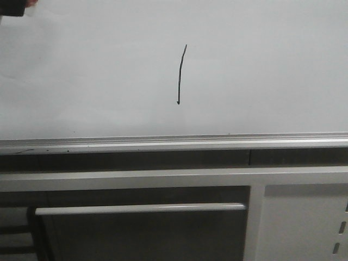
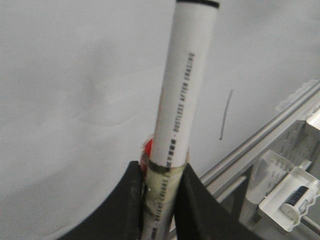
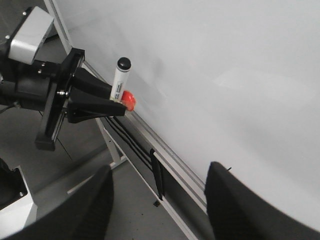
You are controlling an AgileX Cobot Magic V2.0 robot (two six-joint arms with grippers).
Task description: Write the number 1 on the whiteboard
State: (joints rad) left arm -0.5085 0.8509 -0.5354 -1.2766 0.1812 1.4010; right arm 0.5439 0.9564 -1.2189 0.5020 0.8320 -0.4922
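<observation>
Board: large glossy white-grey whiteboard [image 1: 261, 70] fills the upper front view; silver metal ledge [image 1: 174, 142] runs along its lower edge.

Mark: the number 1 [image 1: 181, 74], a thin black, nearly vertical, slightly curved marker stroke with a tiny hook at its foot, sits near board centre, above the ledge. Also seen faint in the left wrist view [image 2: 226, 115], beside the pen barrel, not touching it.

Left gripper [image 2: 161, 200]: black jaws clamped on a white cylindrical marker pen [image 2: 182, 85] with a black end and small printed text along the barrel. A band of tape and a bit of red show at the grip. Pen tip held off the board, well to the side of the stroke. In the right wrist view the same gripper [image 3: 117, 97] holds the pen [image 3: 120, 77] upright near the ledge, a red blob just beside the fingers.

Right gripper [image 3: 160, 200]: two dark fingers [image 3: 85, 210] stand wide apart, nothing between them, facing the board and ledge.

Below the board: grey cabinet panel [image 1: 299, 223] with a pale bar handle [image 1: 141, 209].

Corner: dark tip of the left gripper, partly cut off, at upper left of the front view [image 1: 13, 7].
</observation>
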